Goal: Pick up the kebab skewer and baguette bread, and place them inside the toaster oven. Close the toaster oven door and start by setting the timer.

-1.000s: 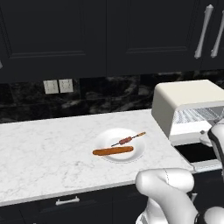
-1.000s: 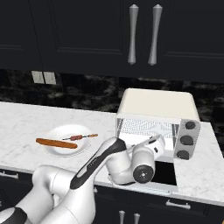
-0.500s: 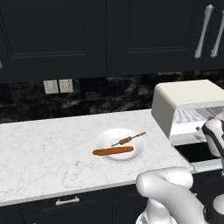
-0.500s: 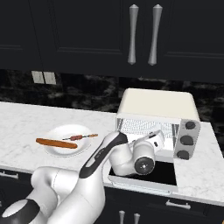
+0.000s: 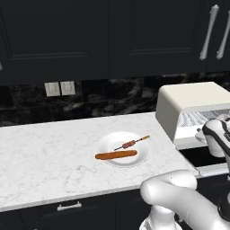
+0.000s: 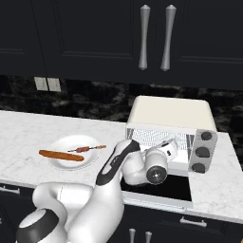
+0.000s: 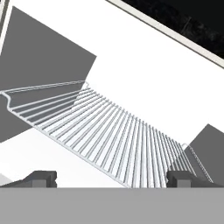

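A: Starting with the left base view. White round plate (image 5: 122, 148) sits on the pale marble counter (image 5: 45, 157), mid-frame. On it lie the orange-brown baguette bread (image 5: 116, 155) and, just behind it, the thin kebab skewer (image 5: 131, 143) with red and dark chunks, angled up to the right.

B: And the oven?

A: Cream-beige boxy toaster oven (image 5: 191, 101) at the right, wire rack visible inside. Its dark glass toaster oven door (image 5: 204, 157) is dropped flat in front. The arm's white wrist is at the oven mouth; fingers not readable here.

B: Right base view?

A: Same plate (image 6: 71, 151) at the left, baguette bread (image 6: 60, 155) along its front, kebab skewer (image 6: 86, 149) behind it. Toaster oven (image 6: 171, 114) centre-right with three dark knobs (image 6: 203, 152) down its right face. Door (image 6: 163, 187) lies open and flat. The hand hangs over the door, facing into the cavity, well apart from the plate.

B: Hand view?

A: Gripper (image 7: 113, 177) looks at the silvery wire rack (image 7: 109, 131) inside the white cavity. The two dark fingertips (image 7: 41, 178) stand wide apart at the bottom, nothing between them, nothing held.
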